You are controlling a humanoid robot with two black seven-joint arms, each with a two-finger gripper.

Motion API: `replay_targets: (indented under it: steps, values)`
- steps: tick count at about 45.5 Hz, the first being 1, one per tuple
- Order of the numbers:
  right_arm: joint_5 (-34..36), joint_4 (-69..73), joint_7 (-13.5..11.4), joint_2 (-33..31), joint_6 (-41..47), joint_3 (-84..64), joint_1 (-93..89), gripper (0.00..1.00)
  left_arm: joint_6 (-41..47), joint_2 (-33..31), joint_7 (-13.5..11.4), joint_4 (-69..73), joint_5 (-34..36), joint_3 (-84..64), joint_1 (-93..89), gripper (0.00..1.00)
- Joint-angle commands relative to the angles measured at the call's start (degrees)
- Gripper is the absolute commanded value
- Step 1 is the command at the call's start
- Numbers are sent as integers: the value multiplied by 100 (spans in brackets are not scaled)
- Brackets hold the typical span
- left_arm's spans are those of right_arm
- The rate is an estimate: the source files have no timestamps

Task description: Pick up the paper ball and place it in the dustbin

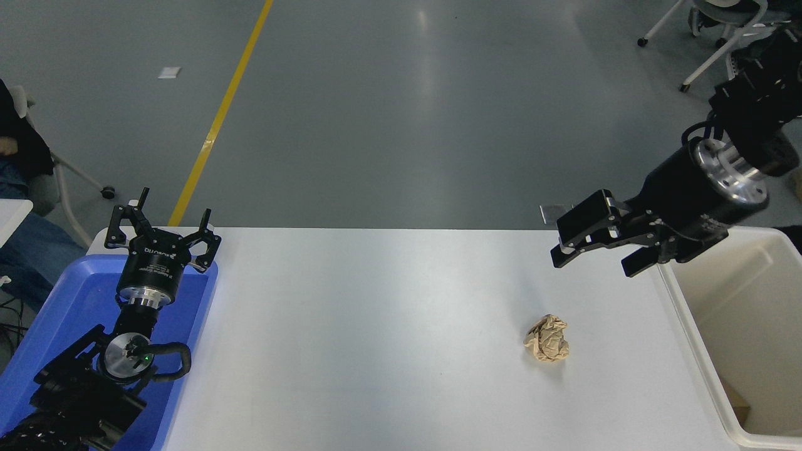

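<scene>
Pincer [595, 254] (right, open) hangs tilted leftward — above paper ball [547, 339].

The dustbin [739, 338] at the tabletop's [401, 313] right edge runs out of frame to the right and below, so its full outline cannot be seen; a brownish scrap low inside it is too small to identify. The right arm [752, 125] is cut by the right edge of the frame. The blue tray [194, 300] at the tabletop's left edge is largely covered by the parked left arm [94, 382], and the frame cuts its lower left corner. Print on the left hand [164, 228] is too small to read. A seated person [25, 238] at far left is cropped.
</scene>
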Motion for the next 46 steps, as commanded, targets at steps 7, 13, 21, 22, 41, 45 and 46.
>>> replay_targets:
  steps: [7, 13, 21, 22, 41, 45, 46]
  values:
    - [46, 1, -28, 183, 29, -38, -37, 100, 9, 0, 17, 0, 0, -27, 1, 100]
    - [-42, -166, -27, 464, 29, -21, -503, 100, 9, 0, 8, 0, 0, -18, 1, 100]
    - [-42, -903, -19, 1131, -866, 128, -1522, 100, 9, 0, 8, 0, 0, -10, 1, 100]
    - [-42, -1035, -27, 1219, -945, 181, -1671, 100, 9, 0, 8, 0, 0, -18, 1, 100]
    - [-885, -3681, -10, 2011, -1675, 744, -4870, 100, 9, 0, 8, 0, 0, -10, 1, 100]
    - [-1324, -4094, -10, 2029, -1895, 788, -5442, 100, 9, 0, 0, 0, 0, -10, 1, 100]
    - [-1386, -4182, -10, 2029, -1948, 797, -5565, 100, 9, 0, 8, 0, 0, -10, 1, 100]
